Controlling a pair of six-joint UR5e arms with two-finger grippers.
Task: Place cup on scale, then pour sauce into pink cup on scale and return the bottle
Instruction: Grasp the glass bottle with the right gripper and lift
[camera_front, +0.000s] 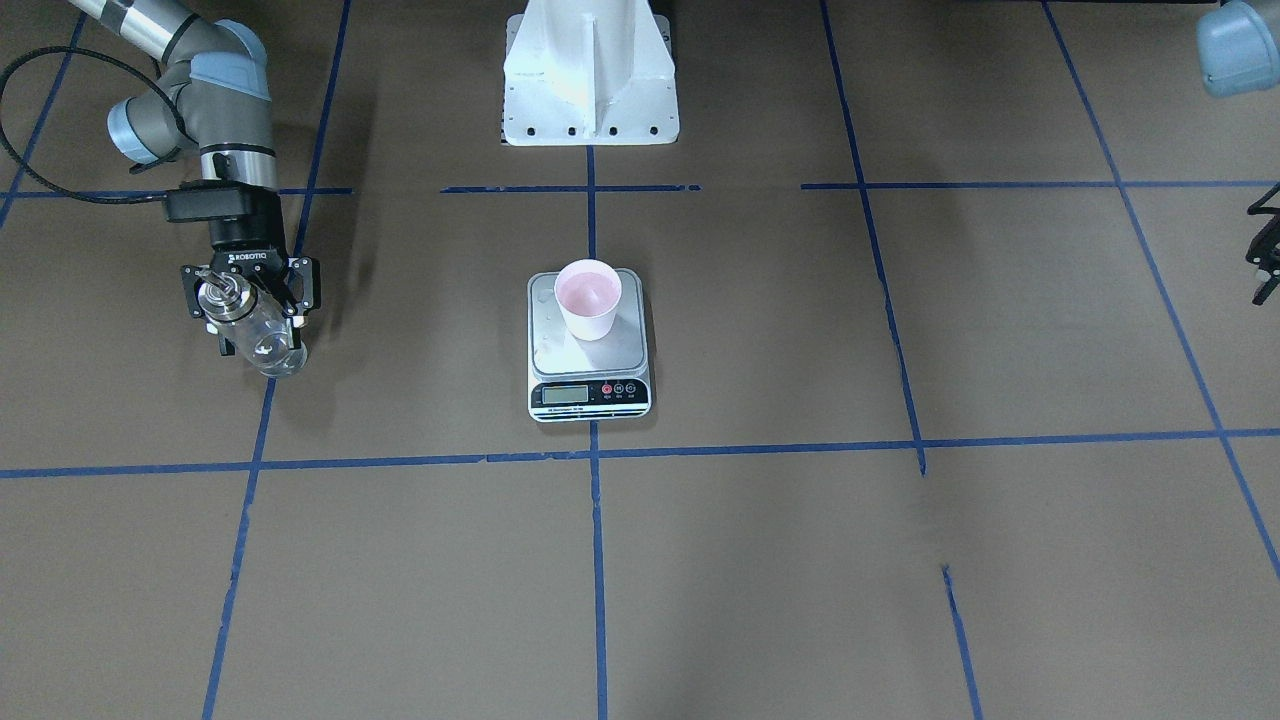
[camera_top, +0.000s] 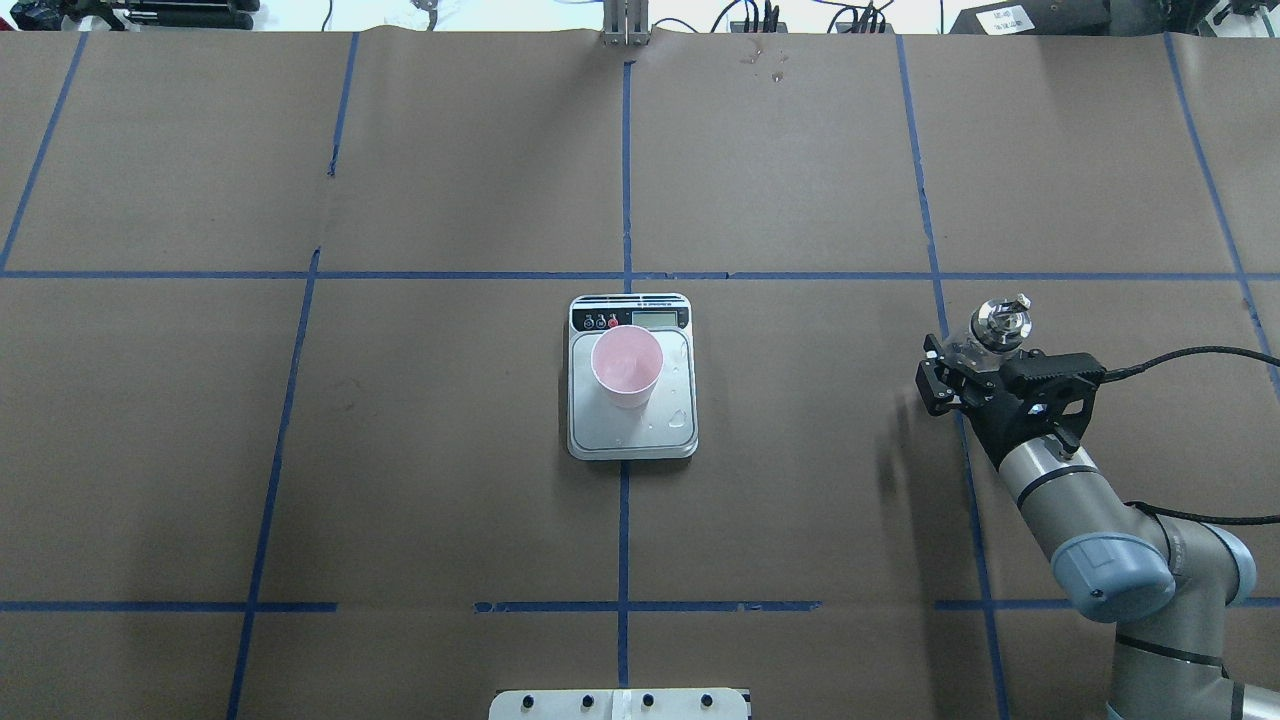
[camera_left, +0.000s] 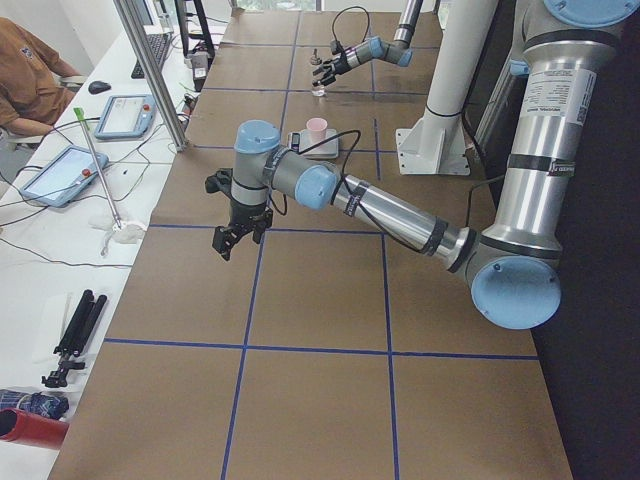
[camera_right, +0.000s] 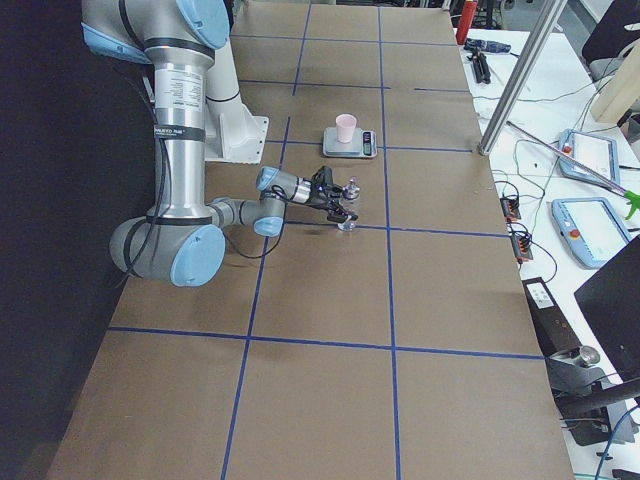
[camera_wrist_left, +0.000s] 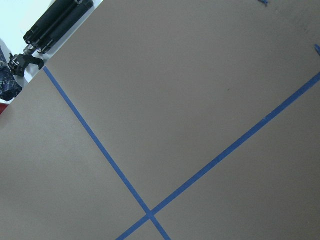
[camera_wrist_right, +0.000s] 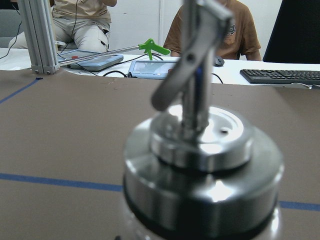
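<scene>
the right gripper (camera_front: 250, 298) has its jaws closing around the glass bottle (camera_front: 262, 330), just under the silver top. the bottle stands upright, low down by a blue tape line (camera_front: 258, 420). it is well apart from the scale (camera_front: 622, 348), with brown paper (camera_front: 420, 330) in between. i cannot tell if its bottom touches the paper. the cup (camera_front: 588, 298) sits on the scale's plate, inside its edges, with small wet drops (camera_top: 680, 415) beside it. the sauce is too clear to see. the left gripper (camera_left: 232, 236) hangs over the paper far off on the other side. the front view cuts it off at the edge, and i cannot tell how its jaws stand.
</scene>
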